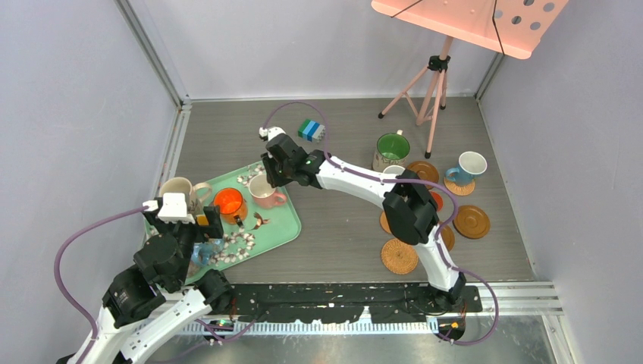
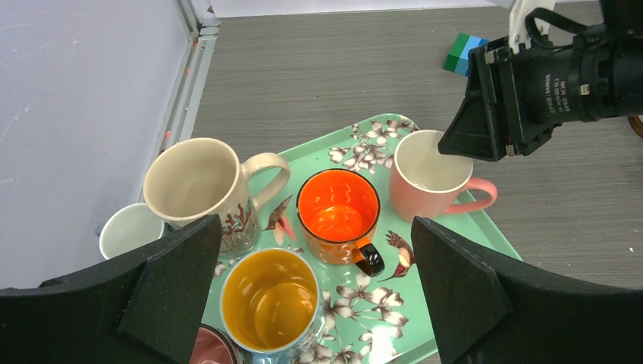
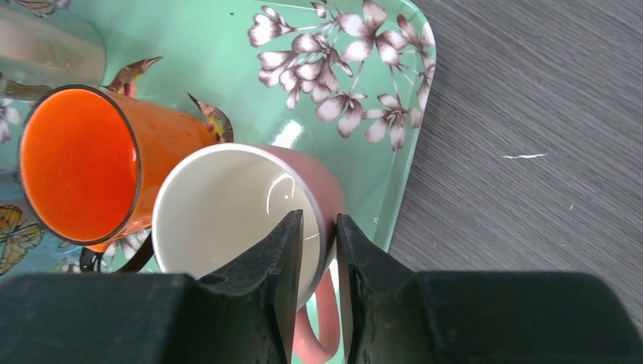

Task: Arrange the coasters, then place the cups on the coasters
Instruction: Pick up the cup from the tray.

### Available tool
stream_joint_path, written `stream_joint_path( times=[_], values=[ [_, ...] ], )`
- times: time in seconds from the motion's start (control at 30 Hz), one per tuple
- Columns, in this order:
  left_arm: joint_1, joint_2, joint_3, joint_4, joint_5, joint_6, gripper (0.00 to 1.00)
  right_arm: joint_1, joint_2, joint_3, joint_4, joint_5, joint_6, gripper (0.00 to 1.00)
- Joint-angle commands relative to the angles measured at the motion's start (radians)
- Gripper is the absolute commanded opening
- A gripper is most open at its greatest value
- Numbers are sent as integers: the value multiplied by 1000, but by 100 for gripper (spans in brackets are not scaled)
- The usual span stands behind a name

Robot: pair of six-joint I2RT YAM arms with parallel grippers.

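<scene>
A pink cup (image 3: 235,212) stands at the far right of the mint tray (image 1: 286,224), and my right gripper (image 3: 318,220) is shut on its rim beside the handle, one finger inside and one outside. My left gripper (image 2: 315,222) hangs wide open above the tray, over an orange-inside cup (image 2: 337,206), a yellow-inside cup (image 2: 269,299) and a cream cup (image 2: 193,182). On the right of the table a green-inside cup (image 1: 392,149) stands, and a light blue cup (image 1: 468,167) sits on a coaster (image 1: 459,186). A wicker coaster (image 1: 399,256) and dark brown coasters (image 1: 472,221) lie near it, partly hidden by the right arm.
A blue-green toy block (image 1: 311,130) lies behind the right gripper. A pink music stand (image 1: 434,83) stands at the back right. A white cup (image 2: 130,230) sits at the tray's left edge by the enclosure wall, and a mauve cup (image 2: 208,349) shows at the bottom.
</scene>
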State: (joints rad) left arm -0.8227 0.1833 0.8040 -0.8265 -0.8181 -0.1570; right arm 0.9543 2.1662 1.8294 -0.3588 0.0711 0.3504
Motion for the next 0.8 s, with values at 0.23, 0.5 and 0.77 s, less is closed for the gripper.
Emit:
stream_joint_path(
  times=[0.23, 0.5, 0.77],
  values=[
    [5, 0, -2, 39, -5, -7, 99, 6, -2, 70, -19, 23, -14, 6],
    [5, -1, -1, 40, -5, -7, 99, 4, -107, 30, 16, -37, -20, 5],
    [5, -4, -1, 39, -2, -7, 99, -7, -272, -55, 27, -15, -35, 5]
  ],
)
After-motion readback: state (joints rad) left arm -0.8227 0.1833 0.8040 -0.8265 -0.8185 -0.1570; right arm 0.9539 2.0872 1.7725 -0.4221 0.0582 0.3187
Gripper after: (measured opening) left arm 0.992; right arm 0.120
